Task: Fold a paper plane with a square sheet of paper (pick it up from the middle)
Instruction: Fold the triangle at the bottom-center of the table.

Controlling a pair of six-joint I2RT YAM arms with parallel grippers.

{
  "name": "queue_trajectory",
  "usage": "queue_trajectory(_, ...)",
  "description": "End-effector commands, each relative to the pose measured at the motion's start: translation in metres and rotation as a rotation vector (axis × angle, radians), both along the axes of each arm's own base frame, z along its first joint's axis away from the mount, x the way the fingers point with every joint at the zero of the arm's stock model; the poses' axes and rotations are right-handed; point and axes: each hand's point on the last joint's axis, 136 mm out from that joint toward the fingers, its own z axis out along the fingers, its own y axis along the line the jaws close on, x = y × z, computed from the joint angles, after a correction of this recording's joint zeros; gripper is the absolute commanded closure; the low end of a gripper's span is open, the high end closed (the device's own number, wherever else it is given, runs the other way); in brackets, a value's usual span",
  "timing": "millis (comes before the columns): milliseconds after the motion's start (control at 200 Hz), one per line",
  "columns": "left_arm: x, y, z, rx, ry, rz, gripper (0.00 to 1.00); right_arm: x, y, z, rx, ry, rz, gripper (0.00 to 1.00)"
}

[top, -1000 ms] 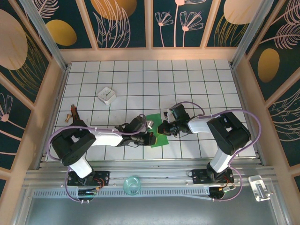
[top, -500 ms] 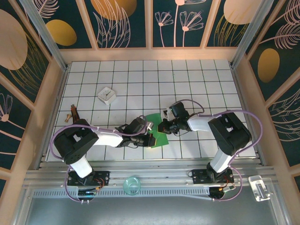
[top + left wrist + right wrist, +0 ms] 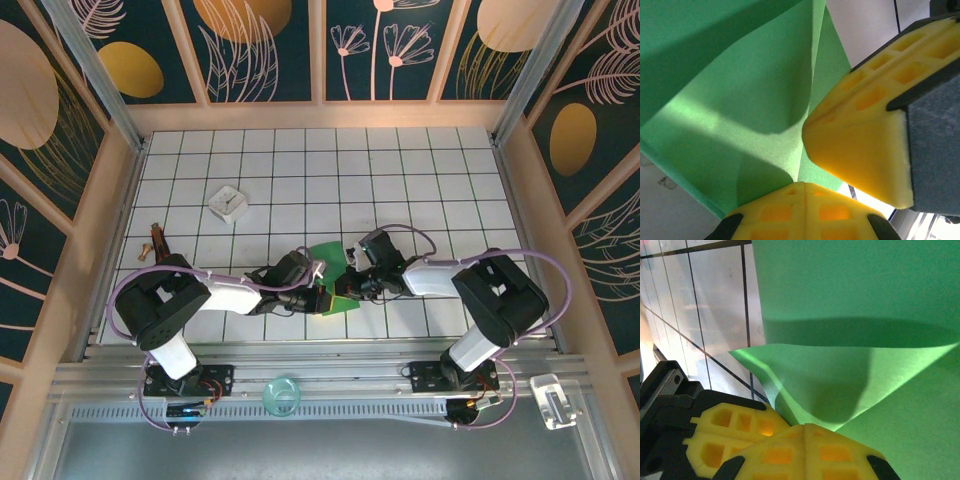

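Left end effector (image 3: 801, 196) is clamped shut for you: in the left wrist view its two yellow pads (image 3: 770, 215) meet along one seam, and a crease of the green sheet of paper (image 3: 740, 110) runs right down into that seam. Just beside it on the right sits a yellow fingertip (image 3: 855, 145) with a dark grey back, from your other arm, almost touching. Over to the right wrist view: right end effector (image 3: 805, 436) closed as well, pads together, and the point of a folded flap drops into the join, so it is pinching the paper too. Behind that flap the sheet spreads flat and wide.

From above, you have both arms reaching inward, tips nearly meeting at the near middle of the counter (image 3: 400, 170). The paper sits bunched between them, green showing on the far side and the near side of the tips. Whether its underside rests on the tiles I can't tell.

Around you: white tiles with dark grid lines, a small white box (image 3: 229, 203) well apart at the far left, a little brown item (image 3: 155, 241) near the left wall. Wood-framed walls (image 3: 270, 45) carry dark teal panels with gold discs and pale leaf outlines. A metal rail (image 3: 330, 372) runs along the near edge, with a round clear object (image 3: 282, 394) nearer still.
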Motion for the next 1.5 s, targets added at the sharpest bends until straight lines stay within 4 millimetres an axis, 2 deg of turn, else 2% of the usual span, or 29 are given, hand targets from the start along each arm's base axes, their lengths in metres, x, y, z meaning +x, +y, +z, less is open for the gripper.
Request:
queue_trajectory(0, -0.028, 0.039, -0.049, 0.192, 0.116, -0.01, 1.0, 0.0, 0.009, -0.001, 0.025, 0.005, 0.007, 1.0)
queue_trajectory(85, -0.031, 0.041, -0.052, 0.207, 0.129, -0.017, 1.0, 0.003, 0.006, -0.009, -0.01, 0.004, 0.006, 1.0)
queue_trajectory(250, -0.036, 0.048, -0.058, 0.248, 0.145, -0.039, 1.0, 0.019, -0.011, -0.025, -0.094, 0.01, -0.024, 1.0)
queue_trajectory(470, -0.044, 0.063, -0.071, 0.321, 0.154, -0.074, 1.0, 0.042, -0.032, -0.029, -0.143, 0.0, -0.082, 1.0)
queue_trajectory(555, -0.047, 0.066, -0.075, 0.337, 0.162, -0.084, 1.0, 0.043, -0.034, -0.032, -0.161, 0.002, -0.082, 1.0)
queue_trajectory(570, -0.047, 0.066, -0.075, 0.338, 0.162, -0.087, 1.0, 0.051, -0.041, -0.033, -0.162, 0.002, -0.108, 1.0)
queue_trajectory(626, -0.049, 0.068, -0.077, 0.345, 0.164, -0.091, 1.0, 0.057, -0.047, -0.035, -0.177, 0.003, -0.128, 1.0)
queue_trajectory(836, -0.051, 0.072, -0.077, 0.352, 0.162, -0.094, 1.0, 0.074, -0.069, -0.047, -0.222, 0.024, -0.198, 1.0)
queue_trajectory(1131, -0.046, 0.067, -0.071, 0.336, 0.146, -0.087, 1.0, 0.101, -0.092, -0.044, -0.239, 0.007, -0.272, 1.0)
queue_trajectory(1226, -0.035, 0.053, -0.058, 0.293, 0.116, -0.075, 1.0, 0.113, -0.092, -0.022, -0.181, -0.045, -0.28, 1.0)
queue_trajectory(1311, -0.017, 0.032, -0.034, 0.217, 0.06, -0.053, 1.0, 0.118, -0.091, 0.007, -0.147, -0.132, -0.272, 1.0)
queue_trajectory(1346, -0.01, 0.024, -0.026, 0.194, 0.041, -0.042, 0.96, 0.117, -0.091, 0.019, -0.137, -0.164, -0.273, 1.0)
queue_trajectory(1371, -0.002, 0.014, -0.009, 0.147, 0.006, -0.034, 0.94, 0.115, -0.092, 0.025, -0.131, -0.181, -0.273, 1.0)
queue_trajectory(1431, 0.012, 0.0, 0.015, 0.087, -0.044, -0.015, 0.86, 0.105, -0.093, 0.036, -0.116, -0.21, -0.272, 1.0)
queue_trajectory(1496, 0.027, -0.008, 0.039, 0.026, -0.097, 0.015, 0.78, 0.089, -0.092, 0.04, -0.112, -0.215, -0.258, 1.0)
